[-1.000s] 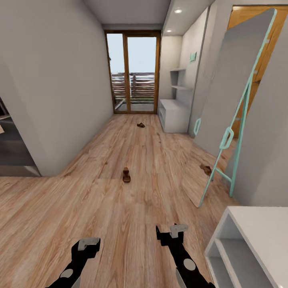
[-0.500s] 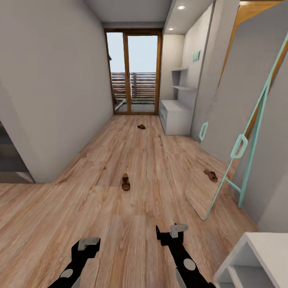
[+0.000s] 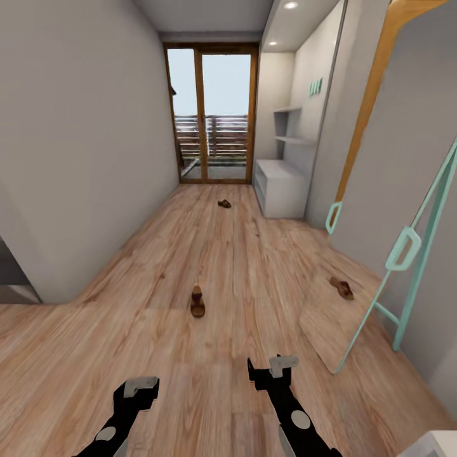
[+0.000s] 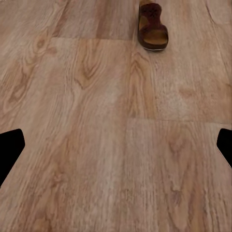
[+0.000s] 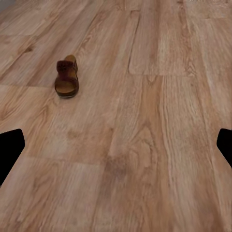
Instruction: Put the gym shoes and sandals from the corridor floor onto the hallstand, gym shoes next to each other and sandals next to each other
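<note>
We see a brown sandal (image 3: 197,301) flat on the wood floor (image 3: 127,330) ahead of both hands, left hand (image 3: 141,387) and right hand (image 3: 274,370) apparently open and empty, and we judge it light, flexible, best pinched across the strap.

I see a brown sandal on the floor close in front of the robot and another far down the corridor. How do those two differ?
The near sandal lies in the open middle of the corridor floor, lengthwise along the corridor; the far sandal lies close to the hallstand near the glass door and looks turned crosswise. The near one shows straps and footbed in the left wrist view; the far one is too small for detail. Both are brown and on the floor.
</note>
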Motion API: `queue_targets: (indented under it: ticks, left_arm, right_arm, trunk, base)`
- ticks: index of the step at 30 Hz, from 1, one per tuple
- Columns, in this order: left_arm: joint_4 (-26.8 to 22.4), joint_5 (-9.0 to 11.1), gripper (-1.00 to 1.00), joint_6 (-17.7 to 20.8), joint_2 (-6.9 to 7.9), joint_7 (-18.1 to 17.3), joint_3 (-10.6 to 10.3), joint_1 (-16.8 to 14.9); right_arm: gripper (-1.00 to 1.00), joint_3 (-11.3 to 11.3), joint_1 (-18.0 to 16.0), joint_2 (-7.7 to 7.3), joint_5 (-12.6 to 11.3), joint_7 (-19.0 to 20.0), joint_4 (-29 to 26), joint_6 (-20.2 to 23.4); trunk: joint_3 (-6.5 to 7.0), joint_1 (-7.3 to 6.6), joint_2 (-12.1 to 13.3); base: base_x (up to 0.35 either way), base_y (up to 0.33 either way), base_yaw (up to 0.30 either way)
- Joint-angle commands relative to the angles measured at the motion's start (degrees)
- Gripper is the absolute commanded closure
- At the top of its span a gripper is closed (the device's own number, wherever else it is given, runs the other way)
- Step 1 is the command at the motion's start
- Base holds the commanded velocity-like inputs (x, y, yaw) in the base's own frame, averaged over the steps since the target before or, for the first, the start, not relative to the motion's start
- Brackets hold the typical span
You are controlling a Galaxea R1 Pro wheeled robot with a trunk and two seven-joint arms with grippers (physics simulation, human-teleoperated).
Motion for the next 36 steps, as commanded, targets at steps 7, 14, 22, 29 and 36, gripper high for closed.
queue_targets:
  ticks: [7,14,22,29,36]
  left_arm:
    - [0.1,-0.1,-1.0,-0.2,-0.02,0.0,0.2,0.0]
    - [0.1,-0.1,-1.0,-0.2,-0.02,0.0,0.2,0.0]
    - [0.1,-0.1,-1.0,-0.2,-0.02,0.0,0.2,0.0]
    - [0.1,-0.1,-1.0,-0.2,-0.02,0.0,0.2,0.0]
    - [0.1,-0.1,-1.0,-0.2,-0.02,0.0,0.2,0.0]
  right_arm:
    - [-1.0,0.0,0.0,0.0,0.2,-0.1,0.0,-0.2]
    - [-1.0,0.0,0.0,0.0,0.2,-0.1,0.0,-0.1]
    - [-1.0,0.0,0.0,0.0,0.2,-0.1,0.1,-0.2]
    - [-1.0,0.0,0.0,0.0,0.2,-0.1,0.1,-0.2]
    - [-1.0,0.0,0.0,0.0,0.2,-0.1,0.1,-0.2]
  trunk:
    - [-0.05,0.02,0.0]
    - [-0.05,0.02,0.0]
    - [-0.05,0.02,0.0]
    - [-0.05,0.02,0.0]
    - [-0.05,0.02,0.0]
  base:
    - [0.339,0.0,0.0]
    - [0.339,0.0,0.012]
    - [0.339,0.0,0.115]
    - [0.339,0.0,0.23]
    - [0.339,0.0,0.263]
